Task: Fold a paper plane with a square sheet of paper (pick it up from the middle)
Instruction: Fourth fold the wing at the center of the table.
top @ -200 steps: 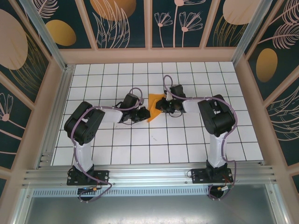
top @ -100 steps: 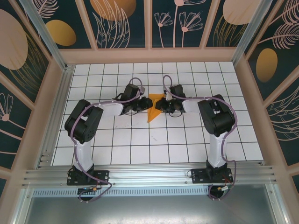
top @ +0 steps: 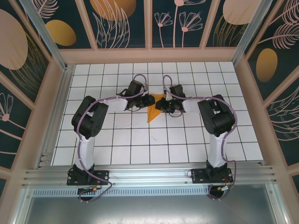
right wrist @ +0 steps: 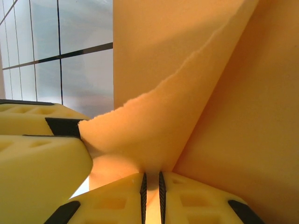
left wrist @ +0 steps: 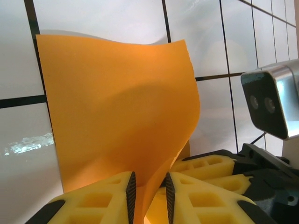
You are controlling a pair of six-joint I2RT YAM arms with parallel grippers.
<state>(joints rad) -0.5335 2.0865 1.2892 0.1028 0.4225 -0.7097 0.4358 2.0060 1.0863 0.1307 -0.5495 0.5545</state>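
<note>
The square sheet of paper [top: 153,110] is bright orange and stands folded into a narrow wedge, its tip pointing toward the near edge, mid-table. My right gripper [top: 160,103] holds its right side; in the right wrist view the pads of that gripper [right wrist: 151,186] pinch a fold of the paper [right wrist: 196,93]. My left gripper [top: 148,101] sits against the left side. In the left wrist view its jaws [left wrist: 150,196] stand slightly apart, with a curved fold of the paper [left wrist: 117,102] running between them.
White grid-tiled table [top: 154,144] with patterned walls on three sides. The two grippers nearly touch: the left fingers [right wrist: 37,158] show in the right wrist view, and the right wrist camera [left wrist: 271,102] shows in the left wrist view.
My left gripper has moved farther back and right, up against the paper, and its jaws have widened a little. The paper has kept nearly the same outline. The right gripper stayed put.
</note>
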